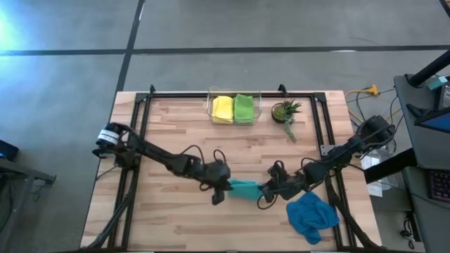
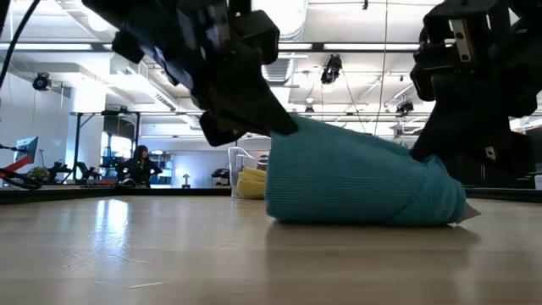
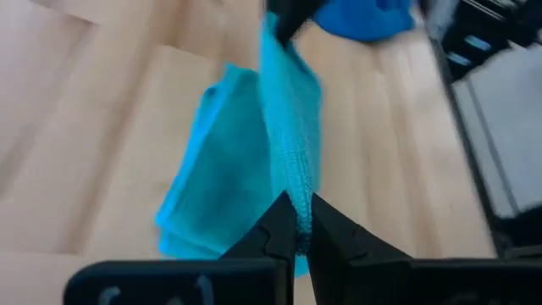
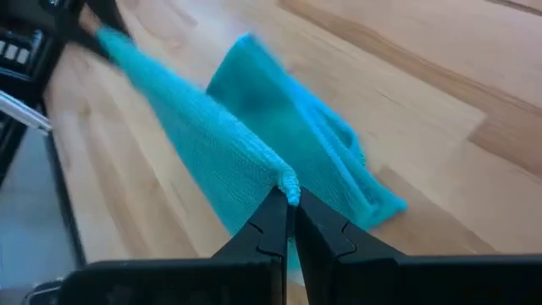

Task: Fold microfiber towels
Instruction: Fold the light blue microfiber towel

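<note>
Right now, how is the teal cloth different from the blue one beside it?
The teal towel is stretched between the left gripper and right gripper, both pinching its edge; the blue towel lies untouched. The teal one is pulled taut; the blue one sits crumpled. Both are soft cloths on the wooden table.

Teal towel (image 1: 245,187), blue towel (image 1: 312,215), yellow towel (image 1: 222,109), lime green towel (image 1: 243,108), light wood table (image 1: 183,133).
</note>
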Controlling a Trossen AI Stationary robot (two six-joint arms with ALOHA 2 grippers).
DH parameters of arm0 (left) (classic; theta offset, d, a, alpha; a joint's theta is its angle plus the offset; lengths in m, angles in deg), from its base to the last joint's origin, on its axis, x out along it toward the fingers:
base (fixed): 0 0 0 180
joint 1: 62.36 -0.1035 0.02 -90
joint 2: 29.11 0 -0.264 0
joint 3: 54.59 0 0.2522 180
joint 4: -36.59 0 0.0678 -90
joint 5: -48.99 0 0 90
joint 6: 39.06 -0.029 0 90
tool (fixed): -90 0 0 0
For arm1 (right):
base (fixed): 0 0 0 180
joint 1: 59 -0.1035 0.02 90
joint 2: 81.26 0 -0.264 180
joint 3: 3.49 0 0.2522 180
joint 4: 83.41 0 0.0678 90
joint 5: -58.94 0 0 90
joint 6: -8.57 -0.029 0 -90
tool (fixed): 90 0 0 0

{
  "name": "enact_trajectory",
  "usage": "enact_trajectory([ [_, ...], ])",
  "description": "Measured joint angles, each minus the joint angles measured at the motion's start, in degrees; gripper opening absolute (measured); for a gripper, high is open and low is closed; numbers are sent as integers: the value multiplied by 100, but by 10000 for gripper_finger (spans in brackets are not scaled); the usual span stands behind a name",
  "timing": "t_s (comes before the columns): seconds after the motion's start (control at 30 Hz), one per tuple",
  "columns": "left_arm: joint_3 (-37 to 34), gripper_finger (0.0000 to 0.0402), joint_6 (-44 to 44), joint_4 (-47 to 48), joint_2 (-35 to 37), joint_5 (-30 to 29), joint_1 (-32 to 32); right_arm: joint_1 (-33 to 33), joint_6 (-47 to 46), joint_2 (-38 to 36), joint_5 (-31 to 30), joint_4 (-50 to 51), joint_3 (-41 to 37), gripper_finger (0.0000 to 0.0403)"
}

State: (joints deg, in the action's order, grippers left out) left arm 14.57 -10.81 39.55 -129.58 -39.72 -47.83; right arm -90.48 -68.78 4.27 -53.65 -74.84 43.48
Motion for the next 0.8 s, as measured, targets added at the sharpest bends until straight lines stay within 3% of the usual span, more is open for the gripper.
enact_trajectory([
  [0.5, 272, 0, 480, -174, -901, 141, -371, -12, -82, -21, 134, 463, -59, 9],
  [0.8, 487, 0, 544, -271, -650, 153, -436, -225, -64, -119, 215, 595, -24, 9],
])
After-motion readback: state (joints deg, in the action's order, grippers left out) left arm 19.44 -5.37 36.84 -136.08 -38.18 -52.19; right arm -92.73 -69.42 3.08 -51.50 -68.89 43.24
